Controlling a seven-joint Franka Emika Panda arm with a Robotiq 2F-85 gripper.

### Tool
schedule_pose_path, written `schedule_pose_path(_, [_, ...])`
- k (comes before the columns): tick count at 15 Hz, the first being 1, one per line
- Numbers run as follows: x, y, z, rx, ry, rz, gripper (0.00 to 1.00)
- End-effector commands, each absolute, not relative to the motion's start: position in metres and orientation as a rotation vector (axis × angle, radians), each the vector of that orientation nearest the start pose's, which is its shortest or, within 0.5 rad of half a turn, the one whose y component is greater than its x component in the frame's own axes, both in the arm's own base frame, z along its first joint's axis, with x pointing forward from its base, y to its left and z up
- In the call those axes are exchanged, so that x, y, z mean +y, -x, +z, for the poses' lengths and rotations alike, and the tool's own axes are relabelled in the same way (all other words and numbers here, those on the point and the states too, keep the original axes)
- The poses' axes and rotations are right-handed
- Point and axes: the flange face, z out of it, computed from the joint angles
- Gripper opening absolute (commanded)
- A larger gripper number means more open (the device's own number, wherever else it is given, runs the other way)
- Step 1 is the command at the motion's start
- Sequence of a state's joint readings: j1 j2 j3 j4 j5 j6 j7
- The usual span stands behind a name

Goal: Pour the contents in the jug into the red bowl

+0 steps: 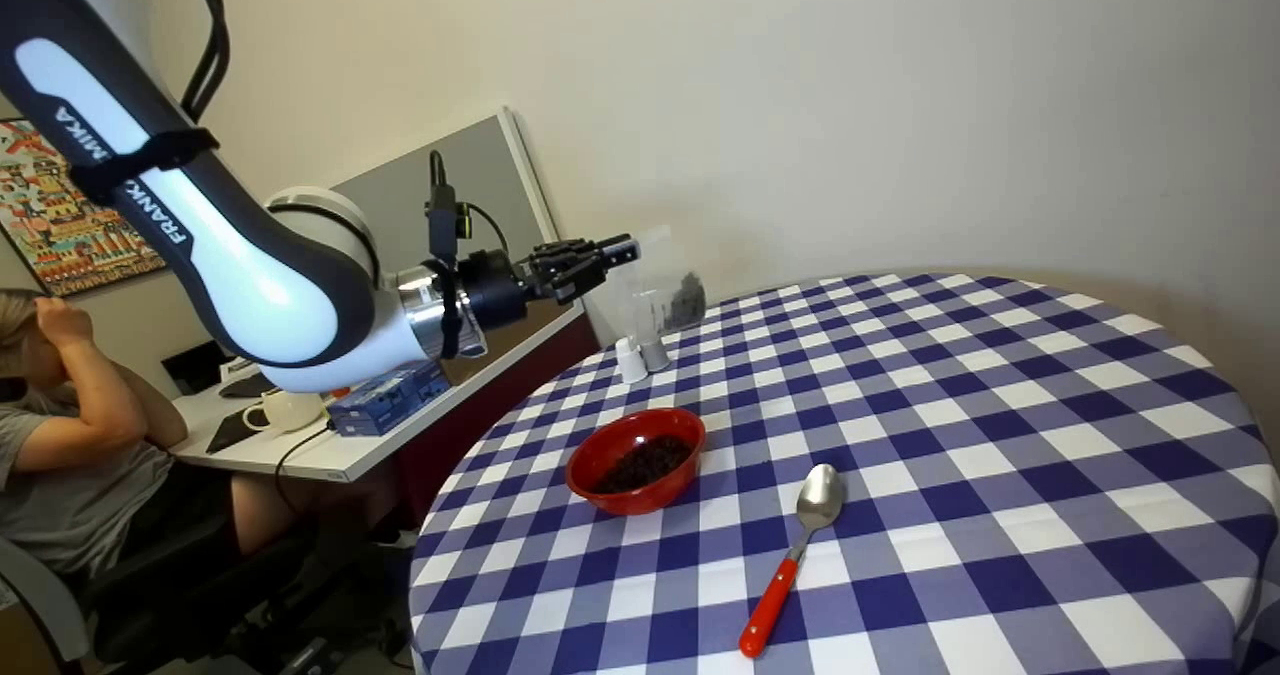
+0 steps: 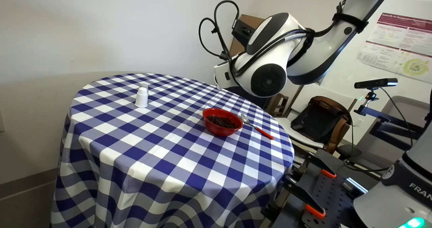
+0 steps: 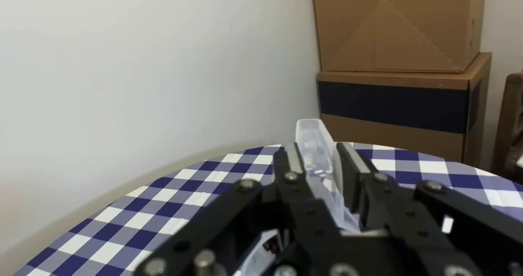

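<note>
With your fingers (image 3: pixel 282 167) high above it, the checked tabletop (image 1: pixel 1000 435) carries the receiving end of your pour. Lower than the fingers stands the red bowl (image 2: pixel 221 131), mouth up, presumably to catch what falls; whether it sits directly beneath them, you cannot tell. You grip the jug (image 1: pixel 655 285) between the fingers, clamped on what looks like its handle (image 3: pixel 314 135), a hold that likely keeps its mouth free; its tilt is hard to read. The spoon (image 1: pixel 784 580), also lower than the fingers, is perhaps laid by for afterwards. Dark pieces (image 1: pixel 650 463) line the bowl's bottom, and a dark mass (image 1: pixel 688 300) shows through the jug's clear wall just beyond the fingers, so your pour may be part done.
</note>
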State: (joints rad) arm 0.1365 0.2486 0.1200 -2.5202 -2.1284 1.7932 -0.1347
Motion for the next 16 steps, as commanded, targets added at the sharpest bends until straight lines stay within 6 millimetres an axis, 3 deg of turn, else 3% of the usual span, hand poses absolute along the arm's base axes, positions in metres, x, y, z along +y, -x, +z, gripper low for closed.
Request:
schedule_pose_path(1, [0.039,-0.446,0.209,1.403,-0.630,-0.350,0.07])
schedule_pose_path(16, [0.023,-0.427,0.208,1.258,-0.440,-0.227,0.07])
